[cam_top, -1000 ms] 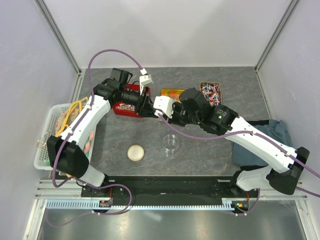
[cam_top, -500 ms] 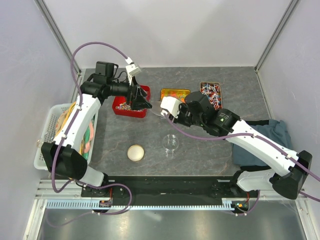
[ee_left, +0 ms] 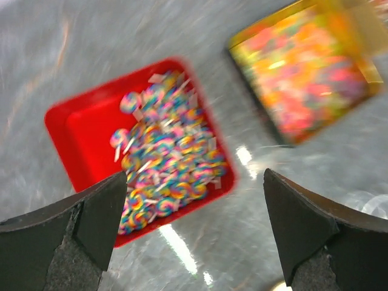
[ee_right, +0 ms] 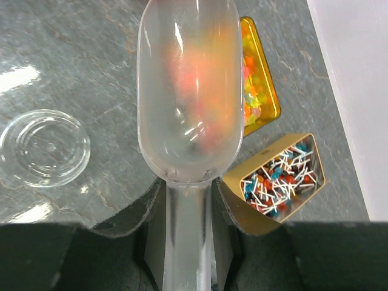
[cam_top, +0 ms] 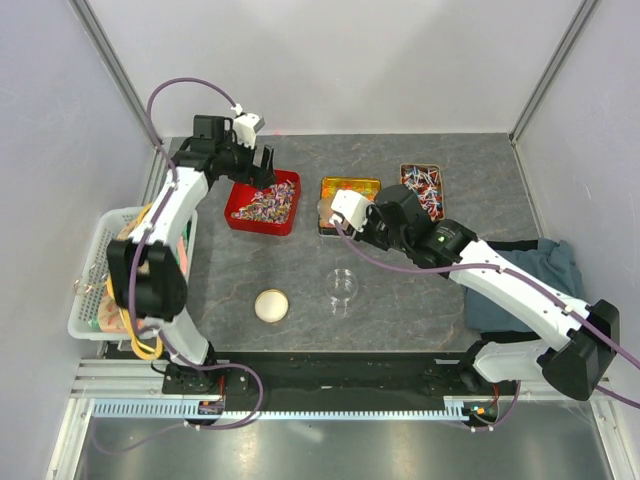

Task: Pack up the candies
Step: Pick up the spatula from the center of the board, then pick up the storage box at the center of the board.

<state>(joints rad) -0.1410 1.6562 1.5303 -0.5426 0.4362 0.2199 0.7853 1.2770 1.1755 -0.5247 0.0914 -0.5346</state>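
Left hand [ee_left: 195, 206] has backed off the scoop, wide open and empty. Right hand [ee_right: 188, 224] grips the scoop [ee_right: 190, 91]; scooping candies [ee_left: 167, 163] looks next.

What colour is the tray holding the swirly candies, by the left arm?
Red; the tray shows best in the left wrist view.

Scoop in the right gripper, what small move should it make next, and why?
Probably tip the scoop down into the gold tray: the right gripper holds it over that tray's orange candies, and the cloudy plastic doesn't show a clear load yet.
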